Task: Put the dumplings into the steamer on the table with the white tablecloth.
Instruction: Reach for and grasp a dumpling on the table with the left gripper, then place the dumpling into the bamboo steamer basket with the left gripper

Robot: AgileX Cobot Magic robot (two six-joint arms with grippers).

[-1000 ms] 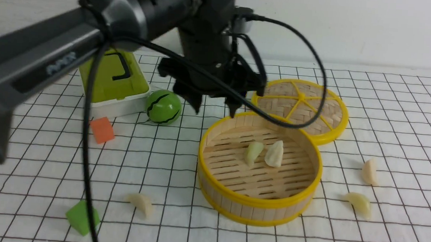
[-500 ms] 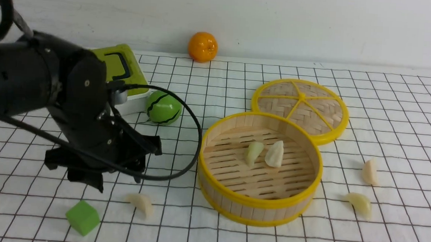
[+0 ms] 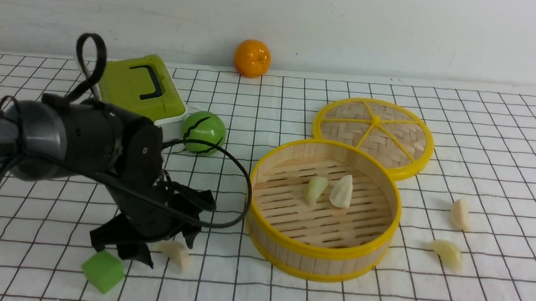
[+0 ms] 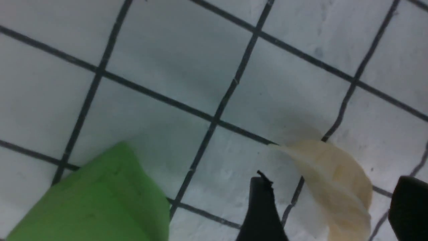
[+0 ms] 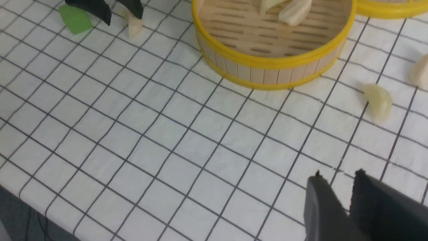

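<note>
The steamer [image 3: 319, 258] stands mid-table on the white tablecloth [image 3: 483, 135] and holds two dumplings [image 3: 315, 189] [image 3: 341, 192]. Two more dumplings [image 3: 459, 213] [image 3: 448, 253] lie on the cloth to its right. Another dumpling [image 3: 177, 255] [image 4: 331, 180] lies front left. My left gripper [image 3: 167, 250] [image 4: 332, 187] is low over it, open, one finger on each side, neither visibly touching. In the right wrist view my right gripper [image 5: 338, 175] hovers above bare cloth near the front, its fingertips a narrow gap apart with nothing between them.
A green cube [image 3: 102, 270] [image 4: 97, 201] sits just left of the left gripper. The woven lid [image 3: 373, 133] lies behind the steamer. A green ball [image 3: 203, 132], a green box [image 3: 137, 89] and an orange [image 3: 252, 58] stand at the back left. The table's front edge [image 5: 20, 214] is near.
My left arm swung from over the steamer's far rim to the front left and came down around the dumpling there, jaws still open. It now hides the orange cube.
</note>
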